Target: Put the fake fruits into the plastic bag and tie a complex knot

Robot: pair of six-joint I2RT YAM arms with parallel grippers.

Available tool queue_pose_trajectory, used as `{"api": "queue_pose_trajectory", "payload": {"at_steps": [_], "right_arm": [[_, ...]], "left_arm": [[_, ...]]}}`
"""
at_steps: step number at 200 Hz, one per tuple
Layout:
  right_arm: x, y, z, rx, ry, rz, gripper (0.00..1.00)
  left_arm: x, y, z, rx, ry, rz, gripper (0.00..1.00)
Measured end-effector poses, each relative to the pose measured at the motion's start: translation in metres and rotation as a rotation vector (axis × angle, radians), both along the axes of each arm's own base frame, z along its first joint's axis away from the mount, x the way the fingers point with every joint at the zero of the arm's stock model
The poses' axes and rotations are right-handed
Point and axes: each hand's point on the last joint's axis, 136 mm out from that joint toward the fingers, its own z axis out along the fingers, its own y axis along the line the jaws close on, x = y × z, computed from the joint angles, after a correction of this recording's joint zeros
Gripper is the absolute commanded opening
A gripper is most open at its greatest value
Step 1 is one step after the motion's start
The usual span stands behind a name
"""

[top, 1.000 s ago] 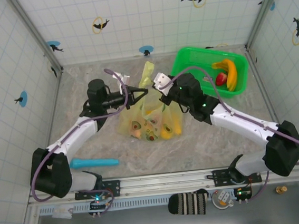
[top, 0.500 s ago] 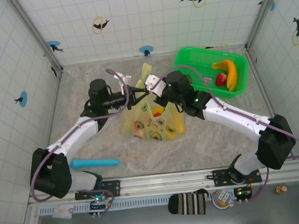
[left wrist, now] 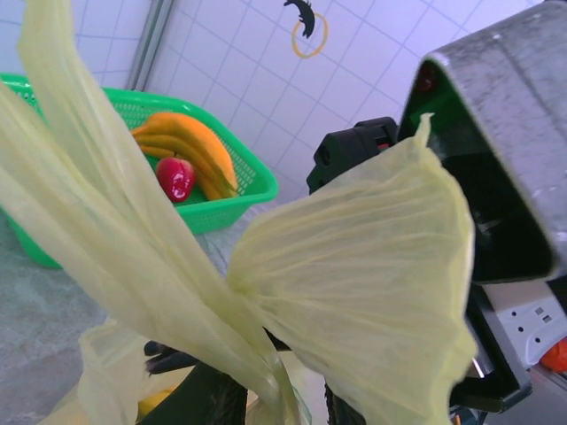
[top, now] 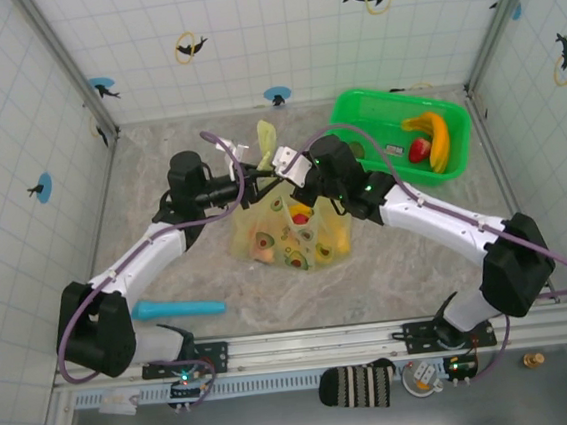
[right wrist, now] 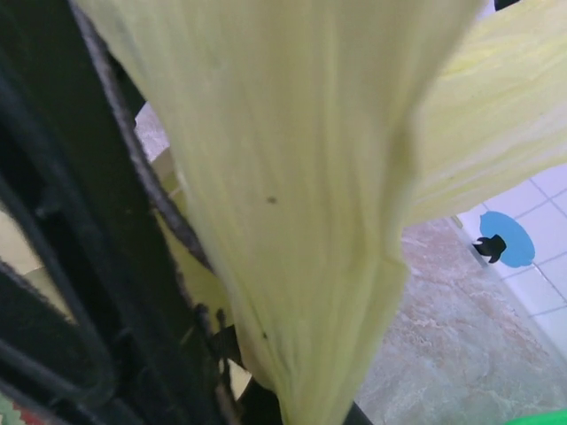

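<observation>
The bag sits mid-counter between the two arms, with several fruits showing through its thin skin. One handle stands up behind the meeting point. Over the last second the right arm has swung left, bringing the right fingers almost against the left fingers, and the upright handle has tipped left with them. The right fingers are pinching a gathered handle strip, while the left fingers are opening. This looks like the handles being crossed for the knot, though a banana and a red piece lie in the green tray. The bag carries an avocado print; no writing is readable.
</observation>
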Motion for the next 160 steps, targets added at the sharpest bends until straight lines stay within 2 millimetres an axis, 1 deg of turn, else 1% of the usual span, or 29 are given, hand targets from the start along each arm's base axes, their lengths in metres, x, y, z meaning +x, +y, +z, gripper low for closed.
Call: {"api": "queue_pose_trajectory", "payload": {"at_steps": [11, 40, 54, 63, 78, 99, 119, 148, 160], "right_arm": [[0.0, 0.0, 0.0, 0.0, 0.001, -0.001, 0.0], [-0.001, 0.001, 0.0, 0.003, 0.004, 0.007, 0.0], [-0.002, 0.002, 0.0, 0.006, 0.006, 0.015, 0.0], [-0.004, 0.003, 0.0, 0.008, 0.007, 0.021, 0.0], [-0.007, 0.006, 0.001, 0.009, 0.008, 0.033, 0.0], [-0.01, 0.009, 0.0, 0.008, 0.008, 0.042, 0.0], [-0.013, 0.012, 0.0, 0.006, 0.005, 0.051, 0.0], [-0.014, 0.012, 0.0, 0.003, 0.003, 0.047, 0.0], [-0.013, 0.012, 0.0, 0.003, 0.003, 0.046, 0.0]], "left_arm": [[-0.001, 0.0, 0.0, -0.001, -0.006, -0.001, 0.31], [-0.001, 0.0, 0.001, -0.002, -0.013, 0.0, 0.31], [0.0, 0.0, 0.002, -0.002, -0.016, 0.005, 0.33], [0.002, 0.001, 0.002, -0.003, -0.019, 0.013, 0.33], [0.003, 0.001, 0.003, -0.007, -0.026, 0.023, 0.36], [0.004, 0.001, 0.006, -0.018, -0.032, 0.027, 0.37], [0.004, 0.001, 0.009, -0.03, -0.034, 0.024, 0.43], [0.002, 0.0, 0.01, -0.037, -0.034, 0.014, 0.4], [0.001, 0.0, 0.009, -0.039, -0.035, 0.01, 0.36]]}}
